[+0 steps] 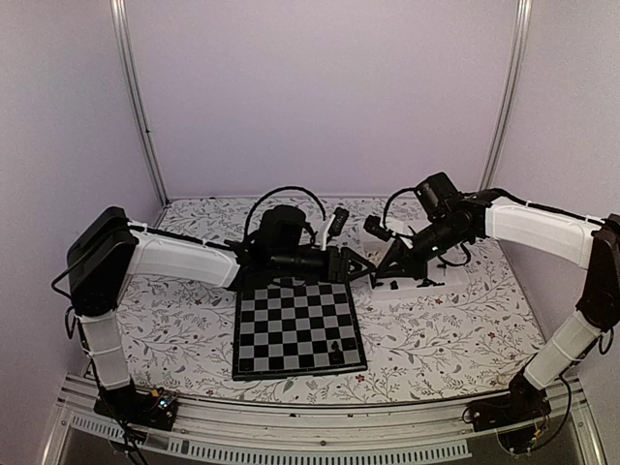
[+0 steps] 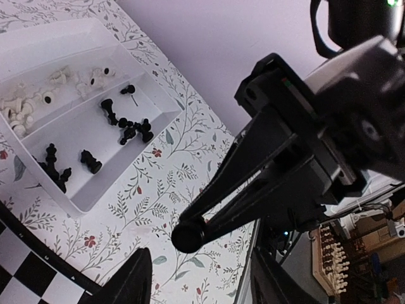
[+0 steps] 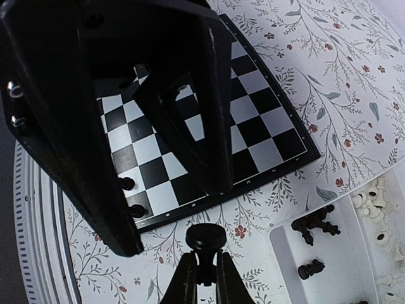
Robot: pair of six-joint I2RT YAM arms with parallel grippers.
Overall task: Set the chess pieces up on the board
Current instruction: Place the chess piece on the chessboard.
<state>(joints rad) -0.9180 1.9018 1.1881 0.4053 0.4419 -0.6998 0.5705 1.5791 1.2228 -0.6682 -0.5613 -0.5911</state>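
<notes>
Just ahead of the left gripper (image 2: 199,277), whose jaws stand partly apart with nothing in them, the right gripper (image 3: 204,258) pokes in. It's pinched tight on a black pawn (image 3: 204,237), whose flat base sticks out past the fingertips. That pawn hangs over the flowered table (image 2: 158,209), just off the edge of the board (image 3: 259,120).

Up and to the left of the left gripper, in its wrist view, sits the white tray (image 2: 134,158), and it has three compartments! The one nearest the gripper holds the black pieces (image 2: 126,126), scattered loose, several lying on their sides. The middle one holds the white pieces (image 2: 25,104), bunched toward one end.

From the right wrist, the tray lies to the right of the pawn. The board is beyond it, and two placed pieces (image 3: 127,183) stand on its near edge squares.
</notes>
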